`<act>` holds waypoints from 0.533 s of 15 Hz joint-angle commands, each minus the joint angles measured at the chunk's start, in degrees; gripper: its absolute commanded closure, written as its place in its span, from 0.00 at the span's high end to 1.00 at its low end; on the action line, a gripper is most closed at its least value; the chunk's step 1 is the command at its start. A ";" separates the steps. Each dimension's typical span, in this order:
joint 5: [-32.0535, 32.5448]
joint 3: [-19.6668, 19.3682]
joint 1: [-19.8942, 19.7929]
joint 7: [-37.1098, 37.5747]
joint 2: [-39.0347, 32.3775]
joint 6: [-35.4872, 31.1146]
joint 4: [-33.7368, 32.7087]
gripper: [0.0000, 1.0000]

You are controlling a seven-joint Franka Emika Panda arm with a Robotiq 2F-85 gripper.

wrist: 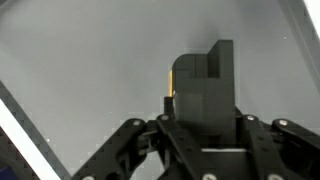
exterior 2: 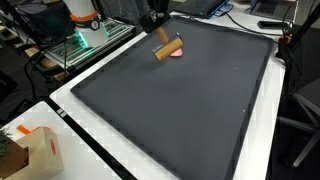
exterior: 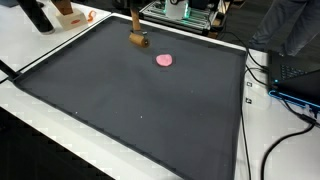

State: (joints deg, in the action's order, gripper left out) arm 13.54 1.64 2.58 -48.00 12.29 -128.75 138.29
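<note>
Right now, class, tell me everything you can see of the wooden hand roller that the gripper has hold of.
The wooden hand roller is a short, light-brown cylinder with a handle, plain wood by its look. It is tilted, one end higher than the other, near the far edge of the dark mat. The gripper comes down from above and clamps it by the handle. A pink disc lies close by on the mat, apart from the hand roller. The lower end does not touch the mat.

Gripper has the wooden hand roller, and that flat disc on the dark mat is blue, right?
No, the disc is pink, not blue; both exterior views show it. The gripper does have the wooden hand roller, and the disc lies on the dark mat.
</note>
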 commanded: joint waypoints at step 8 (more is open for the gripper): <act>6.24 0.90 3.60 -10.76 9.34 5.15 7.74 0.23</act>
State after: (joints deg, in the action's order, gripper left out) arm 17.30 2.06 4.92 -56.62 18.36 -125.21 143.43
